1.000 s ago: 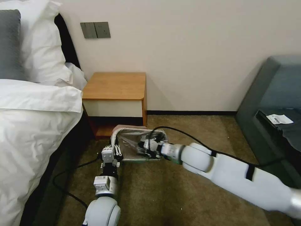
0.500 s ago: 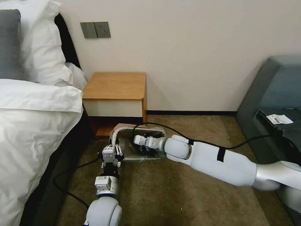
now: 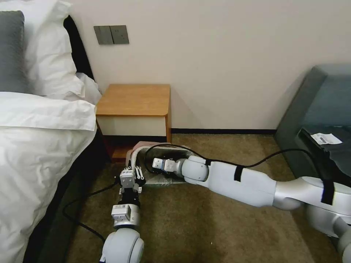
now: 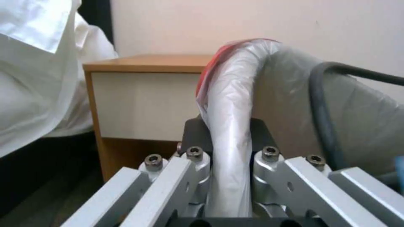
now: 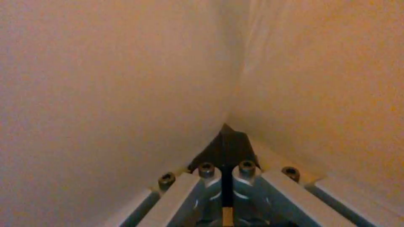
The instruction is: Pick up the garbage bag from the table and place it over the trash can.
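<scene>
One trash can (image 3: 146,150) tipped rightward, garbage bag (image 4: 235,104) lining it

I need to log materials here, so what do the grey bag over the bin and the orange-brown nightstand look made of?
The grey garbage bag: thin glossy plastic film, crinkled and translucent, with red edging. The orange-brown nightstand: probably wood or laminate, with a smooth matte top and a white drawer front.

the trash can (image 3: 159,166) is carried by the olive-brown carpet floor (image 3: 226,226), just in front of the nightstand (image 3: 134,99). a black cable (image 3: 75,212) is looped in the air over the trash can's opening.
</scene>
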Tool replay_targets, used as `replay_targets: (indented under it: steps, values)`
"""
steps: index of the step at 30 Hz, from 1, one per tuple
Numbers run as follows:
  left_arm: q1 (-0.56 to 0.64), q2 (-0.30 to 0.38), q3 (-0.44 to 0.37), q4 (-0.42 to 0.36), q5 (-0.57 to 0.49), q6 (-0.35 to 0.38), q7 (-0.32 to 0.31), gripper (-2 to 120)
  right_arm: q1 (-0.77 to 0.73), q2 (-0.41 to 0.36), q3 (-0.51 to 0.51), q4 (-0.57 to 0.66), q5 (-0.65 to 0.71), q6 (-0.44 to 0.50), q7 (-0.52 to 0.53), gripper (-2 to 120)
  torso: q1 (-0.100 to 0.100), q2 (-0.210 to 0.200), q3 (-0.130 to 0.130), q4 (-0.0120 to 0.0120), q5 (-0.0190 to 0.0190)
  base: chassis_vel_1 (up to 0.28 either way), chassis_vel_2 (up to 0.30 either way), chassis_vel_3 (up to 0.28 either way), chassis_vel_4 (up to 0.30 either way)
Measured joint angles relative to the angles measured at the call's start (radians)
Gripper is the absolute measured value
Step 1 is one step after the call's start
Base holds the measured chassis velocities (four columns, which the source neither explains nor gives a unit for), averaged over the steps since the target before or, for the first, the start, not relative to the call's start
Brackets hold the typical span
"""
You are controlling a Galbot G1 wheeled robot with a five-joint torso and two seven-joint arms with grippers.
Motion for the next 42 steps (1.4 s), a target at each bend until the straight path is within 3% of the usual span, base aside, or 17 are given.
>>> replay_targets:
  steps: [10,20,25,28,29,33,34,36,37,39,41,42]
  values:
    - [0.012,-0.016,-0.002,-0.010,0.021,-0.007,0.000,9,0.016,0.074,-0.015,-0.100,-0.005,0.021,-0.003,0,0.000,0.000,0.000,0.0002,0.0000,0.000,0.000,0.000,0.000]
    - [0.004,-0.013,-0.014,0.017,0.018,-0.012,0.001,9,0.002,0.028,0.011,-0.026,0.010,0.029,0.027,0,0.000,0.000,0.000,0.0001,0.0001,0.000,0.000,0.000,0.000]
    - [-0.009,-0.013,-0.023,0.035,-0.004,-0.009,0.000,9,-0.011,-0.044,0.031,0.093,0.066,0.021,0.061,0,0.000,0.000,0.000,0.0001,0.0001,0.000,0.000,0.000,0.000]
    - [-0.016,-0.002,-0.034,0.043,-0.030,-0.001,-0.004,9,-0.076,-0.132,0.110,0.264,0.091,0.011,0.072,0,0.000,0.000,0.000,0.0001,0.0005,0.000,0.000,0.000,0.000]
    - [-0.016,-0.002,-0.034,0.043,-0.030,-0.001,-0.004,9,-0.076,-0.132,0.110,0.264,0.091,0.011,0.072,0,0.000,0.000,0.000,0.0001,0.0005,0.000,0.000,0.000,0.000]
    - [-0.012,0.006,-0.036,0.044,-0.054,0.014,-0.011,9,-0.233,-0.260,0.269,0.471,0.075,0.019,0.053,0,0.000,0.000,0.000,0.0002,0.0004,0.000,0.000,0.000,0.000]
    - [-0.012,0.006,-0.036,0.044,-0.054,0.014,-0.011,9,-0.233,-0.260,0.269,0.471,0.075,0.019,0.053,0,0.000,0.000,0.000,0.0002,0.0004,0.000,0.000,0.000,0.000]
    - [-0.008,0.006,-0.035,0.040,-0.061,0.021,-0.014,9,-0.361,-0.353,0.395,0.604,0.057,0.036,0.019,0,0.000,0.000,0.000,0.0000,0.0008,0.000,0.000,0.000,0.000]
    - [-0.008,0.006,-0.035,0.040,-0.061,0.021,-0.014,9,-0.361,-0.353,0.395,0.604,0.057,0.036,0.019,0,0.000,0.000,0.000,0.0000,0.0008,0.000,0.000,0.000,0.000]
    - [-0.006,0.009,-0.035,0.035,-0.083,0.032,-0.019,9,-0.496,-0.449,0.544,0.714,0.037,0.087,0.006,0,0.000,0.000,0.000,-0.0003,-0.0001,0.000,0.000,0.000,0.000]
    - [-0.003,0.017,-0.035,0.028,-0.121,0.047,-0.025,9,-0.617,-0.518,0.636,0.793,0.016,0.155,0.040,0,0.000,0.000,0.000,-0.0004,0.0005,0.000,0.000,0.000,0.000]
    - [-0.003,0.017,-0.035,0.028,-0.121,0.047,-0.025,9,-0.617,-0.518,0.636,0.793,0.016,0.155,0.040,0,0.000,0.000,0.000,-0.0004,0.0005,0.000,0.000,0.000,0.000]
